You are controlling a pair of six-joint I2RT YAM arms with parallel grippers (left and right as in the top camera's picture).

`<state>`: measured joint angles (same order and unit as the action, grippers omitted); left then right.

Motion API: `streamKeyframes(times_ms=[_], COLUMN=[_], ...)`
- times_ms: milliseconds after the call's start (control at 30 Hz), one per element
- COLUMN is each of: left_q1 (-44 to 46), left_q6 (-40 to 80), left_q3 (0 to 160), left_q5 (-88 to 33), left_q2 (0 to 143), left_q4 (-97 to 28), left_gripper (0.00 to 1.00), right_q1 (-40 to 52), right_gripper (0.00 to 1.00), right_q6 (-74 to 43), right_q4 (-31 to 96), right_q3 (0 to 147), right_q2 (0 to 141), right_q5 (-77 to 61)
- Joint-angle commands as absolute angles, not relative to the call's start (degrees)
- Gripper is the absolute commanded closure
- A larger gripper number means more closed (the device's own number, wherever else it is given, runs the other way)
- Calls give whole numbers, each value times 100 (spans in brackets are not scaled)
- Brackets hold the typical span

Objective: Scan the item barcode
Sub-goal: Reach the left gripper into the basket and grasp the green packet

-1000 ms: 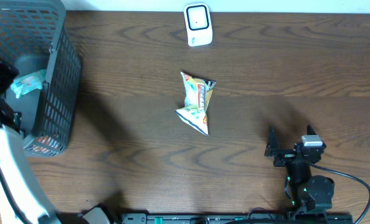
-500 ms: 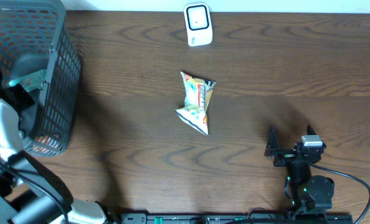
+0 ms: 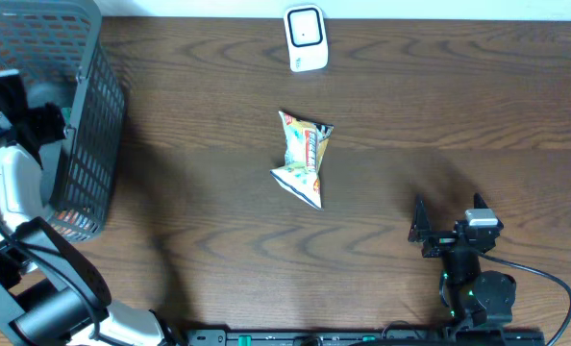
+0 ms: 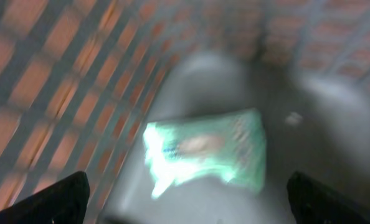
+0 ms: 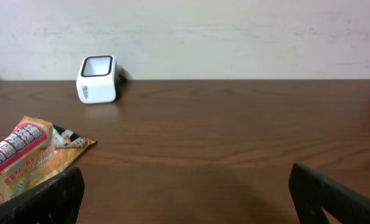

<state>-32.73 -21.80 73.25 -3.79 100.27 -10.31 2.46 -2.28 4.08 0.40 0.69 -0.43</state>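
Note:
A green packet (image 4: 205,151) lies blurred on the grey floor of the mesh basket (image 3: 93,115) at the table's left end. My left gripper (image 4: 185,205) hangs open just above it, one dark fingertip at each lower corner, nothing between them. From overhead the left gripper (image 3: 34,117) is inside the basket and covers the packet. A yellow-orange snack packet (image 3: 304,159) lies mid-table, also seen as the snack packet (image 5: 26,158) in the right wrist view. The white barcode scanner (image 3: 306,38) stands at the far edge. My right gripper (image 3: 448,213) rests open near the front right, empty.
The basket's mesh walls (image 4: 60,68) close round the left gripper, and something orange-red shows at the basket's near end (image 3: 69,219). The right wrist view has the scanner (image 5: 98,79) against a pale wall, with bare brown table between it and the right gripper (image 5: 185,202).
The left arm has moved down into the basket and toward its right side and now covers the green packet in the overhead view. The right arm and the snack packet have not moved.

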Motion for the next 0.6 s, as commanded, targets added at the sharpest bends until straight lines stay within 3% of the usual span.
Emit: streamKeyframes(times_ms=[0,100,567], left_q1=[-3203,-3201,-3208], left_q6=[-2617,-2888,-3922], left_q3=[7308,7308,7308], left_q5=[-1052,-1052,-998], left_q2=[10361,10652,11797], left_q4=[-648,-395,185], left_gripper=[0,7,5], right_q1=[309,309,309], right_gripper=[1,1,1], right_q6=[-165,-165,-165], right_q4=[432,432,432], right_q3=[32,32,32], right_q2=[45,45,45], right_q5=[-56,-56,-56])
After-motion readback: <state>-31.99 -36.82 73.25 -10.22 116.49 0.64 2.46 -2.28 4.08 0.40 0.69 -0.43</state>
